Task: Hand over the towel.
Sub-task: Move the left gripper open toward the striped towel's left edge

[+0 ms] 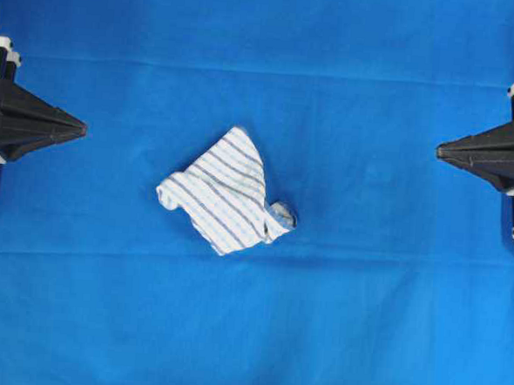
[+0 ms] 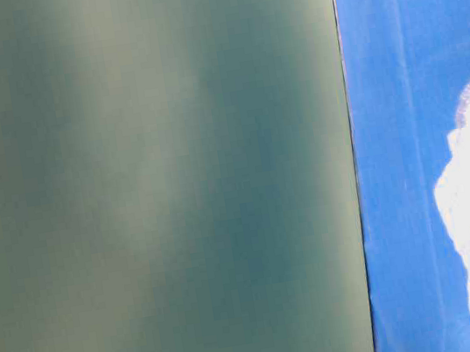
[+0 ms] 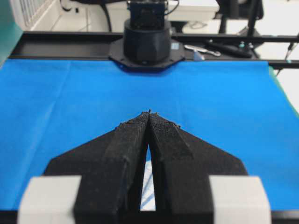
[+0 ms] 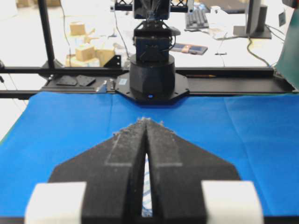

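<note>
Blue tablecloth (image 1: 389, 323) covers the whole work surface, and the towel (image 1: 226, 191), a soft white cloth with thin blue-grey stripes, lies crumpled on it as the single landmark, slightly to the left-arm side of the cloth's middle. The left gripper (image 1: 84, 130) is parked well apart from the towel at one edge of the cloth, its tip pointing toward the towel; its jaws are pressed together and hold nothing, as the left wrist view confirms. The right gripper (image 1: 439, 151) is parked on the opposite side of the towel, farther from it than the left one, likewise pointing inward with its jaws together and empty. Neither gripper touches the towel. The table-level view is mostly blocked by a blurred grey-green surface; only a white blur of towel shows at its right edge. Judged from this layout, no stage of the handover is done: the pick-up, the lift, the transfer between grippers and the release all remain.
</note>
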`<action>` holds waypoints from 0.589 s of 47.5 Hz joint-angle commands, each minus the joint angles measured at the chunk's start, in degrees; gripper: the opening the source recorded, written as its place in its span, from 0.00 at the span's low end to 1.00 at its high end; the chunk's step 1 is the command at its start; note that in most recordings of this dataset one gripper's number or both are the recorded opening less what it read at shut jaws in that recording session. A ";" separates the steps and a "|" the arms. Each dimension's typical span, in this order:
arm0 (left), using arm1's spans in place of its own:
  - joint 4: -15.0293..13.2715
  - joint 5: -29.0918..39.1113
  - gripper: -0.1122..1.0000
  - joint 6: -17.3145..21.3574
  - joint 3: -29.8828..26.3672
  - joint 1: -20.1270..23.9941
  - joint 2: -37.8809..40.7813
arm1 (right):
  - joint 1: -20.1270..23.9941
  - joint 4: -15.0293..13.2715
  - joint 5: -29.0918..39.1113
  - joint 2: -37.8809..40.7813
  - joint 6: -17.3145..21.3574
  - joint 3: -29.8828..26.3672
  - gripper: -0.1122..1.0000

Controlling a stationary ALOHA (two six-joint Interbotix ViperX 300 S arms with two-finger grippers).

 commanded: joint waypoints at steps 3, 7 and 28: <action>-0.70 -0.26 0.10 -0.09 -0.88 -0.09 0.62 | -0.18 0.26 -0.35 0.26 0.44 -1.49 0.10; -0.70 -0.62 0.10 -0.18 -0.88 -0.09 0.79 | -0.18 0.09 -0.35 0.26 0.44 -1.67 0.10; -0.79 -0.35 0.11 -0.09 -6.42 -0.70 12.57 | -0.18 0.09 0.53 0.35 0.53 -2.11 0.10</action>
